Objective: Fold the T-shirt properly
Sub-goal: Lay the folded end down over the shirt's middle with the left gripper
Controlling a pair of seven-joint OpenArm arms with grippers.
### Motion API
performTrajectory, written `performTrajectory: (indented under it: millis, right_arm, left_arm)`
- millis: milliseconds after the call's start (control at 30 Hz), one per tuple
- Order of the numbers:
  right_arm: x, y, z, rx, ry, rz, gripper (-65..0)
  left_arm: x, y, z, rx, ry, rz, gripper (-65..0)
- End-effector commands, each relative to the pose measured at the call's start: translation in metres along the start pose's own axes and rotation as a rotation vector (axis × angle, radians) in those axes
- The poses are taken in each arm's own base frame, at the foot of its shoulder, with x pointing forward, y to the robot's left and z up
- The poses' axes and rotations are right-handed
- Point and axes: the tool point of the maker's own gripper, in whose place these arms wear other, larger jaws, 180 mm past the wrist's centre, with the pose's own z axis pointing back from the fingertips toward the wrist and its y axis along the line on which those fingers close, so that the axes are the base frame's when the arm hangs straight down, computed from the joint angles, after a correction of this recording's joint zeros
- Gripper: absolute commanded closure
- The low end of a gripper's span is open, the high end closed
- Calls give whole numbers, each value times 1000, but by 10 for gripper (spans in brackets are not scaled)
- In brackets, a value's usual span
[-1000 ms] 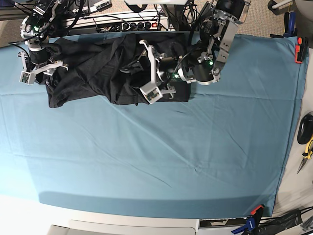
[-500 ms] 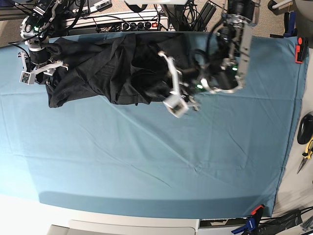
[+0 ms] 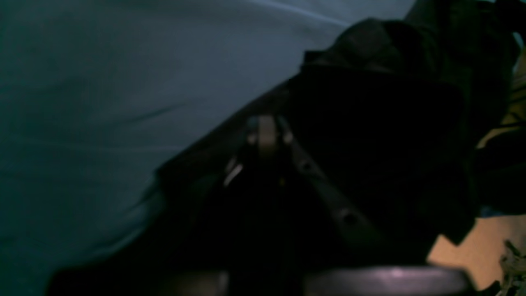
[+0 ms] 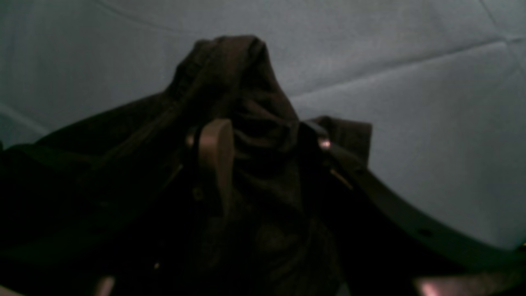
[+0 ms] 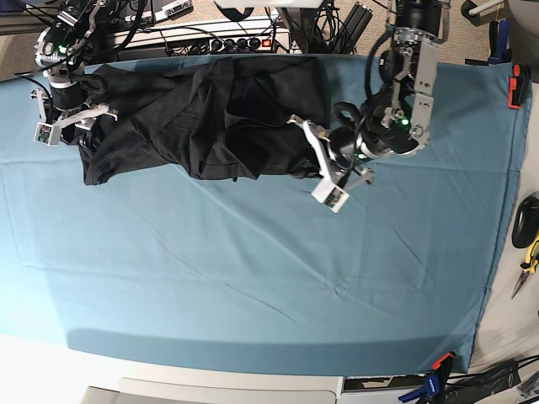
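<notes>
The black T-shirt (image 5: 194, 118) lies crumpled along the far edge of the teal table cloth (image 5: 253, 269). My left gripper (image 5: 317, 162) is at the shirt's right end. In the left wrist view its fingertips (image 3: 267, 127) meet on the dark hem of the shirt (image 3: 370, 123). My right gripper (image 5: 72, 118) is at the shirt's far left end. In the right wrist view (image 4: 267, 144) its fingers stand part open over the fabric (image 4: 246, 82). No logo shows.
A power strip and cables (image 5: 210, 38) run behind the table's far edge. An orange clamp (image 5: 515, 84) sits at the right edge, pliers (image 5: 529, 265) lie beyond it, and a blue clamp (image 5: 434, 383) is at the front right corner.
My left arm has swung to the right and a little toward me, from over the shirt's middle to its right end. The right arm has not moved.
</notes>
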Motion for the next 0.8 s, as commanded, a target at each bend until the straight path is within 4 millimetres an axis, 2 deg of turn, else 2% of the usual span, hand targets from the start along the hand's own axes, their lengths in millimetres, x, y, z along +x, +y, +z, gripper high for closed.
performTrajectory:
  millis: [0, 433, 767]
  right_arm:
    - [15, -2, 2, 2, -51, 14, -262]
    - [15, -2, 2, 1, -51, 14, -262]
    - [15, -2, 2, 2, -52, 14, -262]
  left_arm:
    - [18, -6, 0, -21, -66, -3, 0]
    - [7, -48, -31, -60, -17, -104, 0]
    - [3, -52, -41, -65, -17, -93, 0]
